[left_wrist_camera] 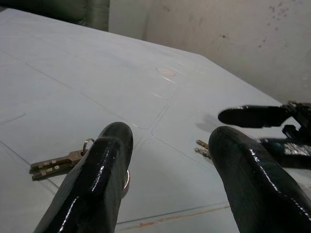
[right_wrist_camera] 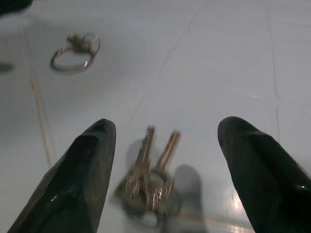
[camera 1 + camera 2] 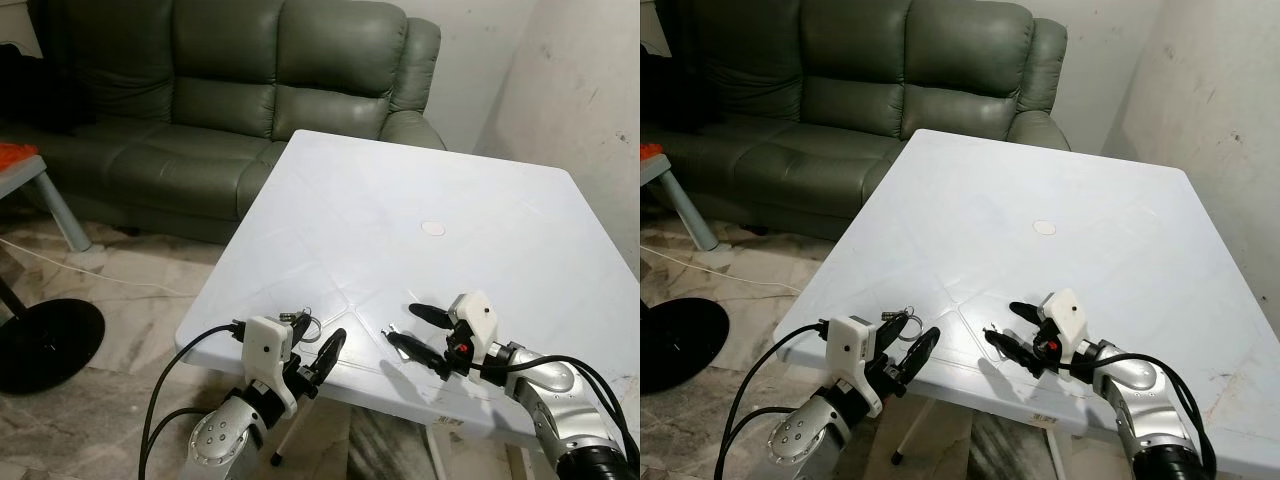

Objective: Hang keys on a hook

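keys (image 2: 148,187) lie between spread right gripper (image 3: 418,328) fingers; left gripper (image 3: 322,362) gapes near key ring (image 3: 300,323).

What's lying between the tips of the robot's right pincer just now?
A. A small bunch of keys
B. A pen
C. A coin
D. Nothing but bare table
A: the right wrist view shows a bunch of keys flat on the white table, between the spread fingers of the right pincer, not yet gripped.
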Robot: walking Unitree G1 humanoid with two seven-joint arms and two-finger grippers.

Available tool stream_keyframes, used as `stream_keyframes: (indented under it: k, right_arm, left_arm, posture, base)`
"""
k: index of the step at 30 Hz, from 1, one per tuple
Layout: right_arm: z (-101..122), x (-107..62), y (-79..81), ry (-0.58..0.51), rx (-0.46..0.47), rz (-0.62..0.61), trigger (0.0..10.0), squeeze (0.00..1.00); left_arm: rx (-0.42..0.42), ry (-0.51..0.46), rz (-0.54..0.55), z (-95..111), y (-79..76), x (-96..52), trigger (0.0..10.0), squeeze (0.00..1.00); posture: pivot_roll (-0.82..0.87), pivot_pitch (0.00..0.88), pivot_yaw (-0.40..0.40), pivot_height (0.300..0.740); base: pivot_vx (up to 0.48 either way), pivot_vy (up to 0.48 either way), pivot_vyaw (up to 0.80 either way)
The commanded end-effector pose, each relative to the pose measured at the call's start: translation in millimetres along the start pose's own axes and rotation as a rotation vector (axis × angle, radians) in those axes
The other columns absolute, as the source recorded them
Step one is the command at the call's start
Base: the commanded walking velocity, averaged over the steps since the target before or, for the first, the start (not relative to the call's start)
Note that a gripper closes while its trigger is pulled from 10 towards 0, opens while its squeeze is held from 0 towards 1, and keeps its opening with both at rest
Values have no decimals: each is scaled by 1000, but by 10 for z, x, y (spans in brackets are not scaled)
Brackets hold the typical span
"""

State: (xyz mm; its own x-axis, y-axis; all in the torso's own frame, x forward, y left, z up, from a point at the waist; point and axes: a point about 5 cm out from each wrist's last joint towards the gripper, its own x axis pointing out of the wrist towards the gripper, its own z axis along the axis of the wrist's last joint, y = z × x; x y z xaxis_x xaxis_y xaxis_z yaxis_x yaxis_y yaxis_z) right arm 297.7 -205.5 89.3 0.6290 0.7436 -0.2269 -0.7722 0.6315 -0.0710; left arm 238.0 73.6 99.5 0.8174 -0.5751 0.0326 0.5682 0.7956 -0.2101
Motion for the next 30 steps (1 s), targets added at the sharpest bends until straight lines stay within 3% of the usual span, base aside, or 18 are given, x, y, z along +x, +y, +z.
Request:
stream_keyframes:
  k: [1, 8, 13, 27, 28, 29, 30]
  right_arm:
    - [-36, -47, -18, 50, -34, 21, 10000, 0]
    - [-74, -57, -26, 66, -67, 17, 9333, 0]
    - [-105, -71, -33, 81, -79, 19, 0, 0]
    - [-114, -144, -117, 49, -38, -8, 0, 0]
    - [-119, -153, -123, 41, -15, -9, 6784, 0]
    - [-116, -156, -128, 36, -13, -15, 6784, 0]
    - [-117, -161, -133, 30, 1, -17, 10000, 0]
  left_arm:
    - [8, 3, -10, 22, -25, 5, 10000, 0]
    - [7, 3, -12, 30, -31, 15, 10000, 0]
    - [7, 1, -9, 38, -24, 22, 10000, 0]
    - [2, -3, -8, 52, -17, 35, 10000, 0]
    - [2, -3, -8, 53, -24, 34, 10000, 0]
    - [2, -3, -8, 53, -25, 35, 10000, 0]
    - [2, -4, -9, 54, -27, 36, 10000, 0]
  posture:
    - [-27, 49, -61, 740]
    - [-26, 51, -59, 740]
    - [-23, 50, -57, 740]
    - [-27, 52, -54, 740]
    - [-26, 51, -54, 740]
    - [-26, 51, -54, 740]
    - [-26, 51, -54, 740]
  base:
    - [0, 0, 0]
    - [0, 0, 0]
    - [0, 0, 0]
    - [0, 0, 0]
    - [0, 0, 0]
    - [0, 0, 0]
    - [0, 0, 0]
